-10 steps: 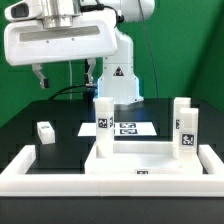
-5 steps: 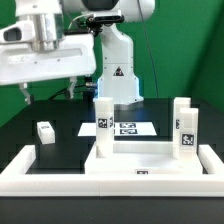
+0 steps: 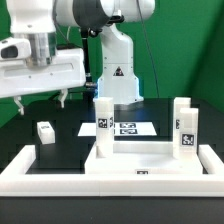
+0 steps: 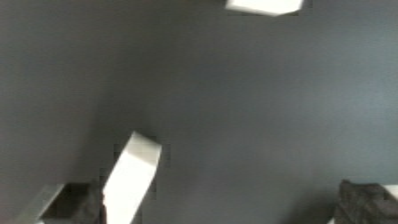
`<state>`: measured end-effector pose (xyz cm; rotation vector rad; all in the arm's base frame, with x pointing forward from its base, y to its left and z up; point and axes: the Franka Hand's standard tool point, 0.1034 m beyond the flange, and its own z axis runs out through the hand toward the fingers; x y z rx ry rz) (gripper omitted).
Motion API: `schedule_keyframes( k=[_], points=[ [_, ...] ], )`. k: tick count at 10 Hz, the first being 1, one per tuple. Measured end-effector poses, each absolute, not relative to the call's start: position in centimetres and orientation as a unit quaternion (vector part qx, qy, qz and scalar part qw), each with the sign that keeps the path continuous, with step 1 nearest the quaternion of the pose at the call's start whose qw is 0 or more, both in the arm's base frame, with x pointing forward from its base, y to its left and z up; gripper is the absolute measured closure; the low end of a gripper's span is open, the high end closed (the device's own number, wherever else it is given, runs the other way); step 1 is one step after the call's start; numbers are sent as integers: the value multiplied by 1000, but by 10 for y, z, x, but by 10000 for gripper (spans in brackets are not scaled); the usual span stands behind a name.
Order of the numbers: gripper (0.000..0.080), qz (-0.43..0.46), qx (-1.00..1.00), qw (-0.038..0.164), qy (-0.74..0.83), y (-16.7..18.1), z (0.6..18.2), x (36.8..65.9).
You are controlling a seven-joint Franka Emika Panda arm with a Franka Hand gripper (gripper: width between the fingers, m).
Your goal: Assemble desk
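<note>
The white desk top [image 3: 150, 160] lies at the front with its raised rim up. Three square white legs [image 3: 103, 115] [image 3: 185, 125] with tags stand upright on it. A loose short leg [image 3: 44, 131] lies on the black table toward the exterior view's left. My gripper [image 3: 41, 102] hangs open above and slightly behind that loose leg, holding nothing. In the wrist view the gripper [image 4: 221, 205] shows only its dark fingertips [image 4: 71, 200], with bare black table between them. A small white piece [image 4: 263, 6] sits at the frame edge, and a long white piece [image 4: 134, 180] lies near one finger.
The marker board [image 3: 128, 128] lies flat behind the desk top, in front of the robot base [image 3: 118, 75]. A low white border wall [image 3: 30, 165] runs along the front and left of the work area.
The gripper has swung toward the exterior view's left and come down, now above the loose leg. Its jaws stay open. No part has moved.
</note>
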<state>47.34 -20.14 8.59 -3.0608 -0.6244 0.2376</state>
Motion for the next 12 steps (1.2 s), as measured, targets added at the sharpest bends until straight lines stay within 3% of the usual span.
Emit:
schedule_keyframes(
  k=[3, 6, 8, 9, 12],
  points=[
    [150, 186, -975, 13, -120, -195, 61, 448],
    [150, 242, -962, 21, -127, -188, 58, 451],
    [150, 302, -946, 31, -116, -192, 50, 436],
    [150, 345, -931, 27, -113, -200, 46, 425],
    [150, 439, -891, 25, -110, -202, 44, 427]
  ],
)
